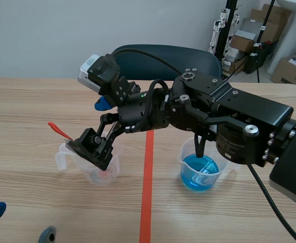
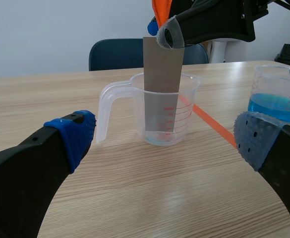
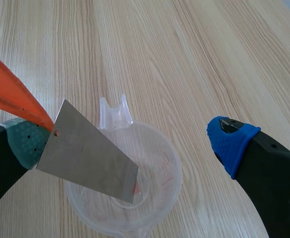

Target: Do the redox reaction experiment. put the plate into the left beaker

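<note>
The plate is seen as plain grey, its tag orange. The left beaker is clear, printed with red marks. Right of it, blue liquid is held in a second clear beaker, with orange-red tape laid between on the pale wood-grained table.

A grey plate leans inside the clear beaker.

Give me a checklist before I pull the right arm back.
1. Lower end of the plate inside the clear beaker: ok.
2. Fingers of the right gripper wide apart: ok.
3. Top of the plate free of the green pad: cannot tell; it and the orange tag lie against the pad.
4. Upright clear beaker: ok.
5. Open left gripper, short of the beaker: ok.
6. Room over the blue-liquid beaker: cannot tell; the right arm crosses above it.
</note>
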Action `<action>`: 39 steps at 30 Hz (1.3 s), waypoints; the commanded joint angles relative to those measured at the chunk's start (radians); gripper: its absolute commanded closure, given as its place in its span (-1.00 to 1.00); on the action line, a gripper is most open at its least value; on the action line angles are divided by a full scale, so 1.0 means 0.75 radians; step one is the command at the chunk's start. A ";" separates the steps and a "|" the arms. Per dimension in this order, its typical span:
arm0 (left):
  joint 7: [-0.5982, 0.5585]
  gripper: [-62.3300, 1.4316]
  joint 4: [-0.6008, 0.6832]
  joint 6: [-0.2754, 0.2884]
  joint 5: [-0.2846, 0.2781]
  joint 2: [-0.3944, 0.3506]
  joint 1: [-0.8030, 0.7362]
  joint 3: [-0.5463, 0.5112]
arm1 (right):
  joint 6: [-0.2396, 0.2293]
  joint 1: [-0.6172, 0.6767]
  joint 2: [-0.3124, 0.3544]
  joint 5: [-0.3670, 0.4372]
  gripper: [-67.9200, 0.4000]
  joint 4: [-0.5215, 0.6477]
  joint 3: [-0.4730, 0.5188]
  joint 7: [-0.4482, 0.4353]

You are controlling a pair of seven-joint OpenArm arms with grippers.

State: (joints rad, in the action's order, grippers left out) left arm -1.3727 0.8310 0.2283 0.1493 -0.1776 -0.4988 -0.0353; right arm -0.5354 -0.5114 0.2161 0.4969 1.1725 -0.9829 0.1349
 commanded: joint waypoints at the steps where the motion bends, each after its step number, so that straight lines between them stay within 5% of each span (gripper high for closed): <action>1: -0.019 -0.89 0.019 -0.001 -0.009 -0.012 0.001 -0.004 | 0.002 -0.020 -0.008 0.014 -1.00 0.011 0.017 -0.019; 39: -0.018 -0.89 0.019 -0.002 -0.009 -0.012 0.001 -0.004 | 0.001 0.027 -0.008 -0.058 -1.00 0.011 0.017 0.000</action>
State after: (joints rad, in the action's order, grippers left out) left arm -1.3727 0.8310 0.2283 0.1493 -0.1776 -0.4988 -0.0353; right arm -0.5362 -0.4721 0.2161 0.4526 1.1725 -0.9813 0.1467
